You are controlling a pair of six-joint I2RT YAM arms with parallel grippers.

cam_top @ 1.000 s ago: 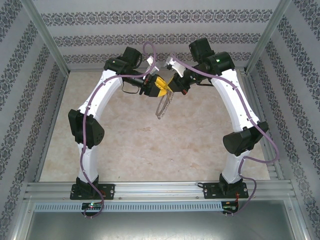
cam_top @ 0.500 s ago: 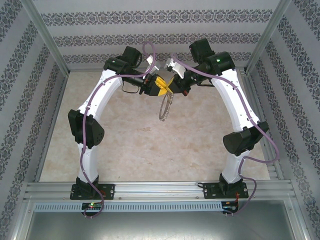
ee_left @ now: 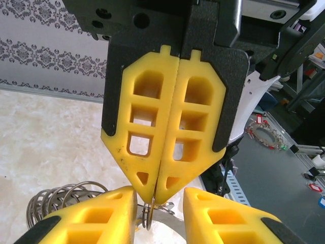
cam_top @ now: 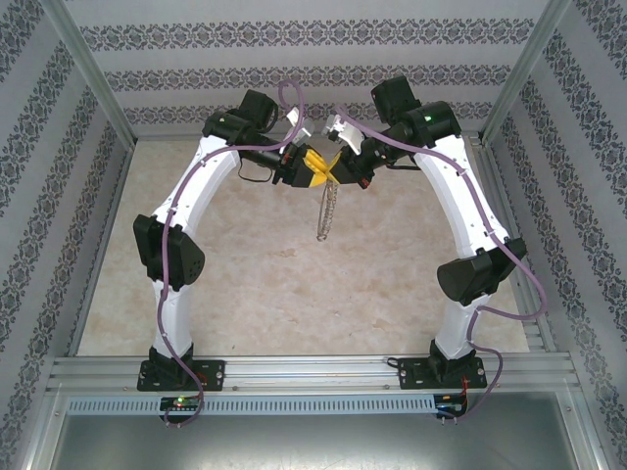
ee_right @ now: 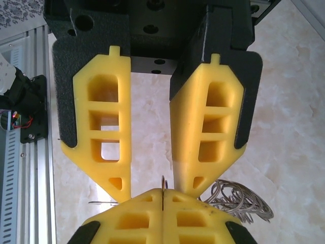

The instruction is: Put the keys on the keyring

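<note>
High above the back of the table the two grippers meet tip to tip. My right gripper is shut on the top of the keyring point(cam_top: 323, 211), a thin silvery hoop hanging straight down, edge-on. The hoop's rim point(ee_left: 148, 216) point(ee_right: 162, 187) sticks out of the closed yellow tips. Its fringe of small metal loops point(ee_left: 56, 201) point(ee_right: 238, 201) bunches to one side. My left gripper is partly open, one finger on either side of the right gripper's tip and the hoop. The key with the yellow-orange head is hidden.
The pale marble-patterned tabletop point(cam_top: 274, 284) lies well below the hanging hoop. Patterned walls point(cam_top: 294, 78) enclose the back and sides. An aluminium rail point(cam_top: 313, 370) with both arm bases runs along the near edge.
The hanging keyring has swung from a leftward slant, showing as an oval, to hanging straight down, edge-on. Both grippers have stayed almost in place.
</note>
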